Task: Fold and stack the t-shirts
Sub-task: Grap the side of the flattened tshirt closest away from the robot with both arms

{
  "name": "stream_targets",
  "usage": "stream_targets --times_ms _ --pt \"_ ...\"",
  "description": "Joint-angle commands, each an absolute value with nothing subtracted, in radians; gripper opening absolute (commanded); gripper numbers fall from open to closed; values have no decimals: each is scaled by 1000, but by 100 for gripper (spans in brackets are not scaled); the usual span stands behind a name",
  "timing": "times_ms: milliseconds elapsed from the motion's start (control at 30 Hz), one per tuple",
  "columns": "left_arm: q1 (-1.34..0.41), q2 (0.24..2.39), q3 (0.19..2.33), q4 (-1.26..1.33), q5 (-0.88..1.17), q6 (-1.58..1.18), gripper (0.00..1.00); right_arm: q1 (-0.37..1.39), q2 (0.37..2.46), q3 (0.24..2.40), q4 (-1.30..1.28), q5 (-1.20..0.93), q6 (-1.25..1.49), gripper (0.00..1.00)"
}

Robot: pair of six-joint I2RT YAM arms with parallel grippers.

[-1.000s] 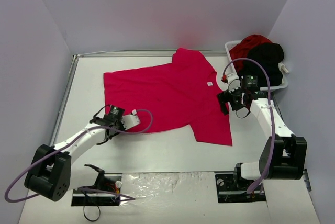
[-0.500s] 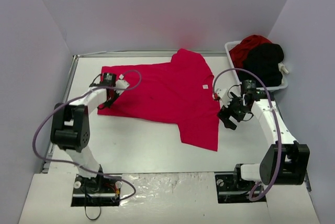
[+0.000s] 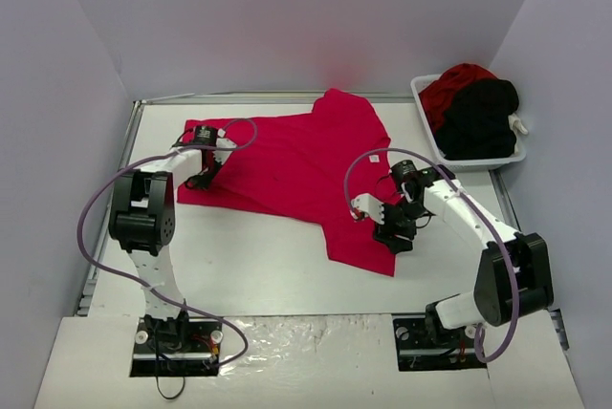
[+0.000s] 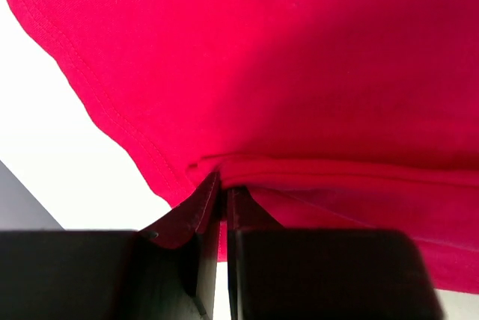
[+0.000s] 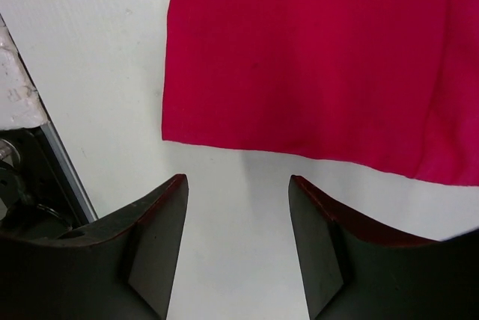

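Left arm (image 3: 174,162), right arm (image 3: 461,217): white links, black joints, purple cables; jaws seemingly black.

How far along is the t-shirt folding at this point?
Early. Done: one red t-shirt lies spread on the table, with only a small tuck at its left edge. In hand: the left gripper is shut on that edge; the right gripper is open by the near sleeve. Left: the folds, plus the second red shirt and the black shirt heaped in the basket; no stack yet.
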State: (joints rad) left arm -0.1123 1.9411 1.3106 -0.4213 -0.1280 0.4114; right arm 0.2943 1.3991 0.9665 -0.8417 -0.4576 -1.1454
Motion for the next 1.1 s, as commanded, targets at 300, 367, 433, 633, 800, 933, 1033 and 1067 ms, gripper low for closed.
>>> stream_targets --times_ms 300,367,433,633,800,933,1033,1067 --pt "-37 1919 1278 -420 -98 350 2 554 1496 884 -893 -314 -1028 51" --pt "-37 1924 1278 -419 -98 350 2 587 1503 884 -873 -313 -1013 49" --pt "-35 1924 1272 -416 -100 350 2 615 1520 897 -858 -301 -985 52" --pt "-37 1919 1266 -416 -94 351 2 678 1575 914 -830 -284 -933 56" --pt "-35 1910 1255 -408 -92 351 2 736 1640 913 -799 -272 -890 57" --pt "-35 1908 1249 -407 -84 353 2 768 1675 911 -761 -264 -855 58" --pt "-35 1908 1244 -403 -77 353 2 795 1693 908 -733 -239 -825 59" --pt "-35 1907 1244 -403 -77 353 2 801 1698 907 -729 -235 -821 59"
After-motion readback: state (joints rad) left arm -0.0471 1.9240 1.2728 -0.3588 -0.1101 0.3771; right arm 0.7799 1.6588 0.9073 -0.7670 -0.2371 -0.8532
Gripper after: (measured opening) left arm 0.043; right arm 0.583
